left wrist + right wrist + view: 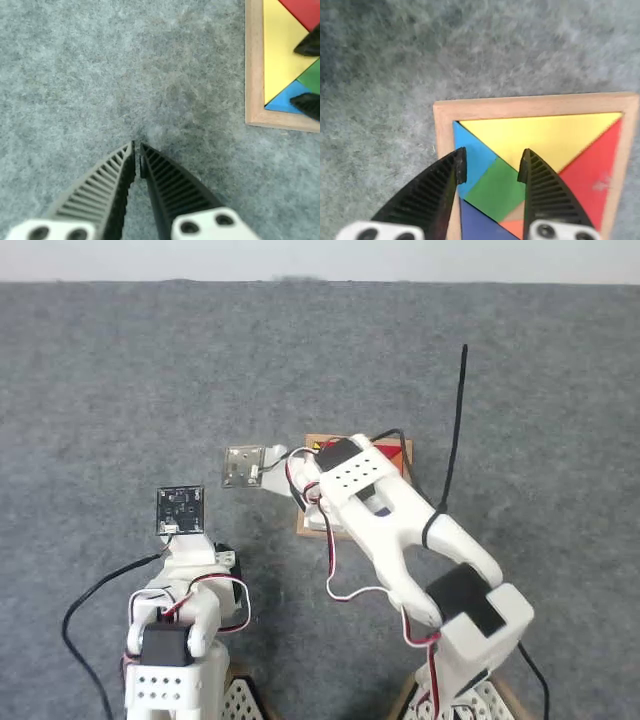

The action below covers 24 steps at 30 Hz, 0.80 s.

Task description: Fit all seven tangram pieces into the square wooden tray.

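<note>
Six coloured pieces lie edge to edge in the square wooden tray (pixel 441 145), which sits on the grey surface (pixel 100 75) under the right arm. The right jaws stand half open and empty over the green piece (pixel 494 192). The left jaws are almost closed, empty, beside the tray. I judge the filling nearly finished; next, check the hidden corner for the seventh piece.

This looks like a robotics lab bench. Grey carpet covers the worktop (pixel 120 370), spreading ahead of and beneath the fingers (pixel 100 195). The white left arm (pixel 180 640) and right arm (pixel 400 530) trail loose wiring (pixel 331 560). Far beyond the fingers stands a plain pale wall (pixel 320 260).
</note>
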### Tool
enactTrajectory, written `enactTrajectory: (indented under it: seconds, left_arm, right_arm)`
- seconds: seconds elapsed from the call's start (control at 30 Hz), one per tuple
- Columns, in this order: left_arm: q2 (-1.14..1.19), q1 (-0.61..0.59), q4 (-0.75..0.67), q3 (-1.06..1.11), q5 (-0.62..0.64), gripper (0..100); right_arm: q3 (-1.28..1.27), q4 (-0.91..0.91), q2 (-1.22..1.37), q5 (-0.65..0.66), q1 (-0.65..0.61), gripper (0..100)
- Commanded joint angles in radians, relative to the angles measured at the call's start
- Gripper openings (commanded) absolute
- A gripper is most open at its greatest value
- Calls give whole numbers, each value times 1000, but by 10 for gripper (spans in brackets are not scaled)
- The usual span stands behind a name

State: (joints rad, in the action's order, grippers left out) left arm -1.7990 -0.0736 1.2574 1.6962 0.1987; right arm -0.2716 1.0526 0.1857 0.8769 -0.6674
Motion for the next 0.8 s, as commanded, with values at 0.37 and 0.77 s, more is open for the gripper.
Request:
enactTrajectory:
  seconds: [0.37,0.77]
  left_arm:
    - [-20,-6,5,-13,-15,14]
    - [-20,-6,5,-13,-15,14]
  right_arm:
    - [58,-22,93,-18,15,177]
    - [37,-21,-102,-250,119,95]
